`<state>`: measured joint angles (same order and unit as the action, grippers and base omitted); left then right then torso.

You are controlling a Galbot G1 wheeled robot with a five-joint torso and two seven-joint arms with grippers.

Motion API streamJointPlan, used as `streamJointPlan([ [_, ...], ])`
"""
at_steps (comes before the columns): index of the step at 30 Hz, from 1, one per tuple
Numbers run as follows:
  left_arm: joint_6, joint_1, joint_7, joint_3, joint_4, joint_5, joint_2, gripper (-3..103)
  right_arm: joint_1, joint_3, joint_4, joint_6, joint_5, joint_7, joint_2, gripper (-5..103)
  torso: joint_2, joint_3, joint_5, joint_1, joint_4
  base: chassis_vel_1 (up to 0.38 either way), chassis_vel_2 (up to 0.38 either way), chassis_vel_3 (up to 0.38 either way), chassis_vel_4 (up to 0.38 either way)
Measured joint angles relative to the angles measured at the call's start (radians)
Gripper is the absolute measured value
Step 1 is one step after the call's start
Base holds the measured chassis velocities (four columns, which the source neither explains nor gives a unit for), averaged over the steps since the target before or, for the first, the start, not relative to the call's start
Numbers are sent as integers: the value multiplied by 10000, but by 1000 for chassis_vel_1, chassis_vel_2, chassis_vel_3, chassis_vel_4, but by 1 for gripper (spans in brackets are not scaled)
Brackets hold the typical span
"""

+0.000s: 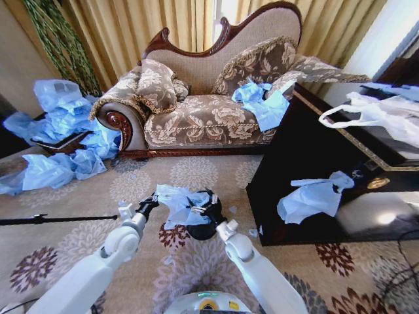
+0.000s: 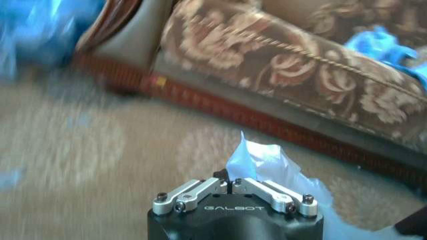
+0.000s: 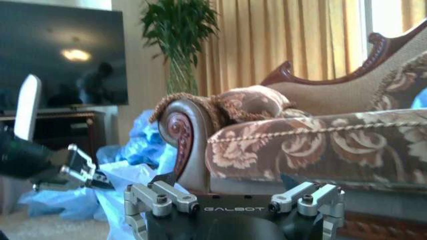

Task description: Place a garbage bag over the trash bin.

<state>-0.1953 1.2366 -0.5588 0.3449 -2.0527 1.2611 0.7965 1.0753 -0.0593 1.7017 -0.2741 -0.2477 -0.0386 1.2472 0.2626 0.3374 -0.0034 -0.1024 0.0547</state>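
From the head view, the left end effector (image 1: 149, 204) sits at about 10 o'clock of the trash bin (image 1: 203, 229) and is clenched on a pinch of the garbage bag (image 1: 178, 204); its wrist view shows the fingers (image 2: 200, 190) closed with blue film poking out between them. The right end effector (image 1: 211, 210) sits at the bin's 1 o'clock against the bag's other edge, and it is open, not gripping the film. The bag hangs bunched in the air from the left end effector, not spread round the rim. The risk, as I judge it, is the thin film slipping or tearing if the arms pull apart unevenly, or the light bin tipping. Farther off at 12 o'clock stands the sofa (image 1: 209, 118), holding loose blue bags (image 1: 262, 104).
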Motion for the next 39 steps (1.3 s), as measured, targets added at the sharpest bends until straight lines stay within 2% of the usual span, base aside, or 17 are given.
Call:
streamJointPlan([
  [3,-483,-712,-1605,7,-396,2686,135,0,498,-160,590,656,192,494,-140,100,0,0,1,0,9,0,0,0,0],
  [4,-483,-712,-1605,7,-396,2686,135,0,498,-160,590,656,192,494,-140,100,0,0,1,0,9,0,0,0,0],
  [6,-551,-1262,-2524,36,-565,4619,295,0,581,-413,627,965,487,763,-85,100,0,0,0,-1,7,0,0,0,0],
  [8,-482,-1579,-2887,88,-657,5606,383,0,565,-624,574,1316,670,979,38,96,0,0,0,-1,6,0,0,0,0],
  [11,-424,-1725,-3014,135,-717,6186,427,0,458,-797,437,1630,796,1131,221,86,0,0,0,-1,6,0,0,0,0],
  [13,-377,-1754,-3026,154,-725,6402,444,0,243,-906,193,2014,1016,1189,411,76,0,1,0,-1,2,0,0,0,0],
  [17,-344,-1762,-3014,164,-696,6532,466,0,46,-975,-25,2474,1154,1222,467,71,0,1,0,-3,2,0,0,0,0],
  [20,-302,-1854,-2961,153,-639,6649,518,0,-164,-1129,-105,3499,1184,1235,235,54,0,1,-1,-3,6,0,0,0,0],
  [21,-285,-1862,-2935,157,-632,6683,543,0,-259,-1277,-64,4049,1177,1220,33,51,0,1,-2,-3,6,0,0,0,0],
  [24,-268,-1863,-2875,184,-629,6704,563,0,-385,-1489,48,4722,1049,1134,-234,50,0,1,-1,-2,6,0,0,0,0],
  [26,-264,-1862,-2848,199,-628,6711,570,0,-474,-1624,80,5035,900,1103,-357,51,0,1,-2,-3,6,0,0,0,0],
  [27,-255,-1850,-2802,225,-629,6712,584,0,-642,-1817,71,5283,645,1161,-459,60,0,1,-1,-3,6,0,0,0,0],
  [28,-249,-1838,-2787,235,-634,6712,588,0,-732,-1882,40,5339,543,1198,-467,60,0,1,-1,-2,6,0,0,0,0],
  [29,-242,-1801,-2754,262,-663,6712,590,0,-951,-1996,-41,5475,296,1256,-459,71,0,1,-1,-2,6,0,0,0,0],
  [31,-240,-1783,-2741,273,-672,6713,589,0,-1043,-2042,-62,5538,180,1297,-444,71,0,1,-1,-3,6,0,0,0,0],
  [35,-231,-1687,-2660,329,-696,6713,587,0,-1651,-2375,-115,6111,-672,1551,-355,86,0,1,0,-3,5,0,0,0,0],
  [39,-220,-1590,-2606,383,-721,6704,644,0,-2421,-2745,-279,6677,-1350,1626,-342,90,0,2,-1,-3,5,0,0,0,0],
])
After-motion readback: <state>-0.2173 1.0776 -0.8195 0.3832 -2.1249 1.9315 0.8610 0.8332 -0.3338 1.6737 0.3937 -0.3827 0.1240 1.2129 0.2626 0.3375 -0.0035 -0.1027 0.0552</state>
